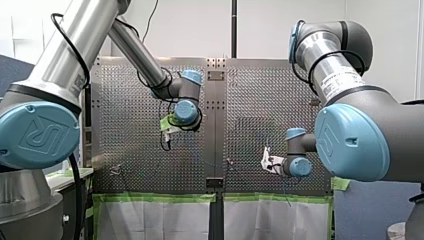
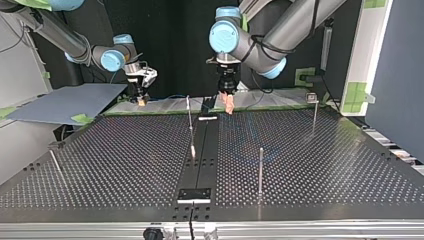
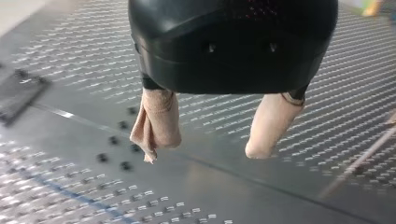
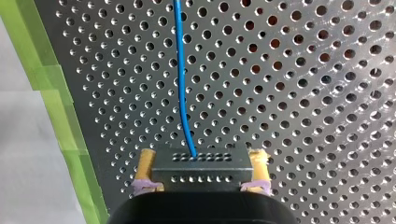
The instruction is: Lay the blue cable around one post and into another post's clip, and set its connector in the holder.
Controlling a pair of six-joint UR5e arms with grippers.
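My right gripper (image 4: 203, 155) is shut on a dark connector block (image 4: 201, 171), held between its yellow pads (image 4: 147, 163). The thin blue cable (image 4: 181, 93) leaves the block and runs ahead over the perforated plate. In the top view this gripper (image 2: 141, 98) is low at the table's far edge, on the left. My left gripper (image 3: 205, 151) hangs open above the plate, its beige pads (image 3: 156, 123) with nothing between them. A stretch of blue cable (image 3: 70, 196) lies on the plate beyond it. In the top view it (image 2: 228, 102) hovers by the centre strip.
Thin metal posts stand on the table: one near the centre strip (image 2: 189, 120), one nearer the front (image 2: 260, 170), one at the far right (image 2: 314, 112), a leaning one at the left (image 2: 54, 162). A black plate (image 2: 195, 195) sits on the strip's near end. Green tape (image 4: 51, 93) lines the edge.
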